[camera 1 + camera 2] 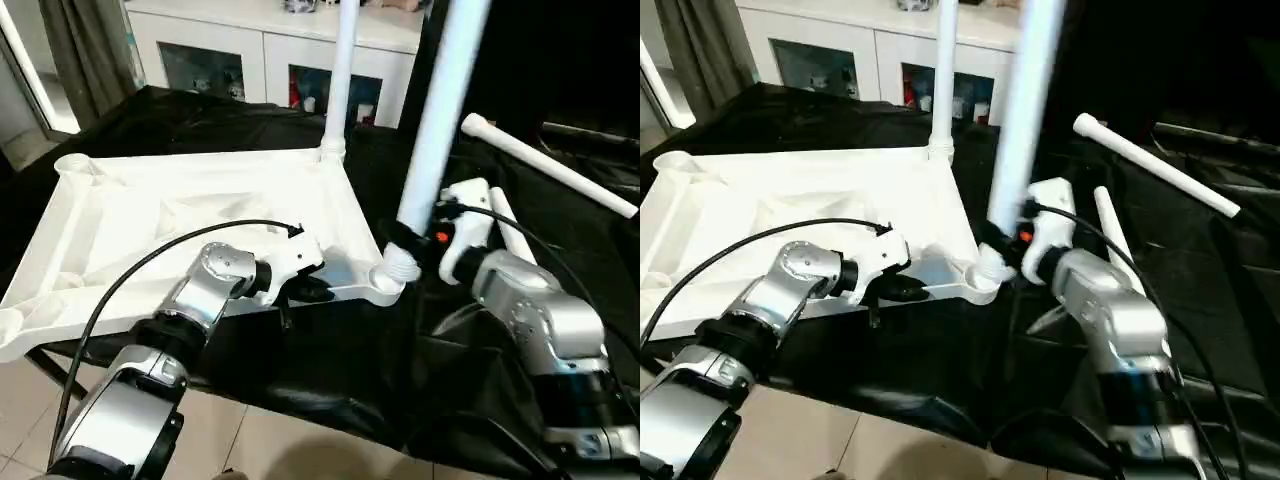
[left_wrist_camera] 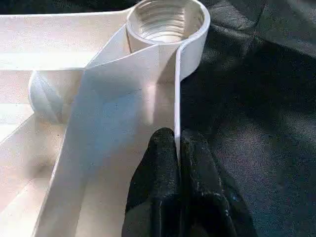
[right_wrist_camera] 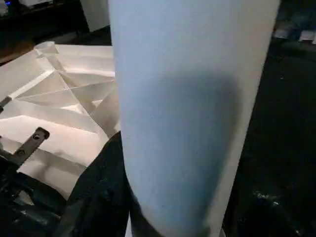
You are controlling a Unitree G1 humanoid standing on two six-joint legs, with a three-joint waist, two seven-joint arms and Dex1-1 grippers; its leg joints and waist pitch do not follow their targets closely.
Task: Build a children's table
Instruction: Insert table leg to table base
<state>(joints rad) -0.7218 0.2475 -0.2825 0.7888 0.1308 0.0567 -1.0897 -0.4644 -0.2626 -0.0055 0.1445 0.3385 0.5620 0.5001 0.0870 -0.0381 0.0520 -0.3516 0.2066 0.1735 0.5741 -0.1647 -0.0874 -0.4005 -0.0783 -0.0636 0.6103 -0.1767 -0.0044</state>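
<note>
Tabletop (image 1: 150,230) lies upside down on black cloth (image 1: 330,370), filling the head view from 9 o'clock to centre. Cabinet (image 1: 270,50) stands at 12 o'clock. Far leg stands upright in its corner socket at 12 o'clock; near leg (image 1: 440,110) is held tilted at 1 o'clock, not yet seated. Two loose legs (image 1: 550,165) lie at 2 o'clock. Right gripper (image 1: 402,240) clasps the near leg just above its socket. Left gripper (image 2: 177,148) is pinched closed on the tabletop's rim at 6 o'clock.
</note>
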